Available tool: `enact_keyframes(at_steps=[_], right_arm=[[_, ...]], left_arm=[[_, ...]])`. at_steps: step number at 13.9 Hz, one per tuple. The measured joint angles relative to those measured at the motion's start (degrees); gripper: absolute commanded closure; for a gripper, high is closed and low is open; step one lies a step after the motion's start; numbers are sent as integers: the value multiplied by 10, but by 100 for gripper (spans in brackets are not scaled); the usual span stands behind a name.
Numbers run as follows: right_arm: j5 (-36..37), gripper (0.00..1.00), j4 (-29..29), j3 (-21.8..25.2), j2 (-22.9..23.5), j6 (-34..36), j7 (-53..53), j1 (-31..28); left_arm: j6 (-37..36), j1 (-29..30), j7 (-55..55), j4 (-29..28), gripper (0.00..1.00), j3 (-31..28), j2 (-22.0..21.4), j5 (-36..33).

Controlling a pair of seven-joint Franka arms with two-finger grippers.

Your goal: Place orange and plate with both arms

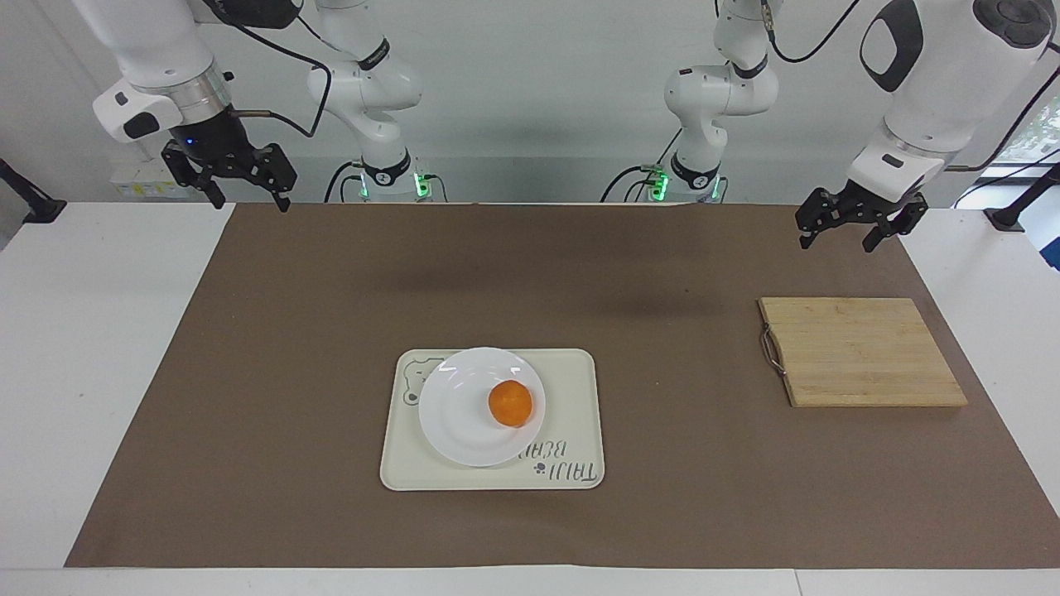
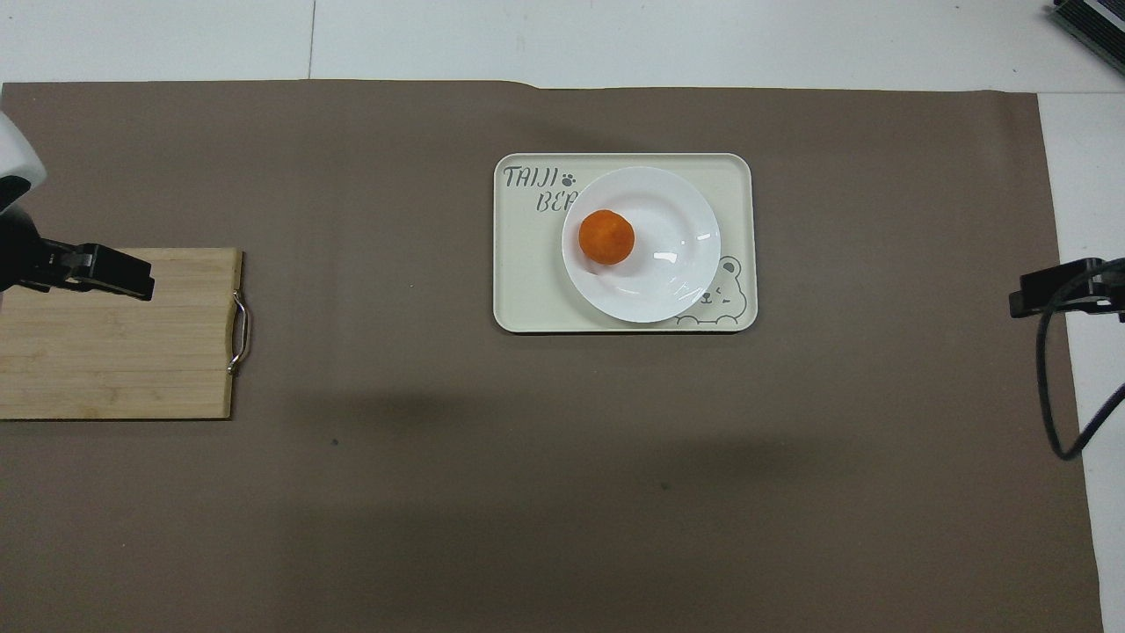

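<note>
The plate (image 1: 472, 407) was glossy white, the tray (image 1: 571, 397) smooth and matt, the board (image 1: 861, 352) pale wood with a metal handle (image 1: 770, 350), the mat (image 1: 331, 331) matt brown.

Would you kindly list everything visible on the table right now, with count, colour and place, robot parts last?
orange: one, bright orange, on the plate.
plate: one, white, on the tray.
tray: one, cream with bear print, mid-mat.
cutting board: one, light wood with metal handle, toward the left arm's end.
mat: one, brown, covering the table.
left gripper: one, black, open, raised over the board, waiting.
right gripper: one, black, open, raised over the mat's side.
</note>
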State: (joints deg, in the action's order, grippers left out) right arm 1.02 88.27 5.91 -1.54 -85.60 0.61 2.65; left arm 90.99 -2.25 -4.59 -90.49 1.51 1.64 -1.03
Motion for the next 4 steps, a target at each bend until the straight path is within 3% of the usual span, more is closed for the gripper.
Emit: enact_keyframes(at_steps=[4], right_arm=[[0, 0, 1, 2, 0, 0, 0, 0]], left_arm=[[0, 0, 0, 0, 0, 0, 0, 0]])
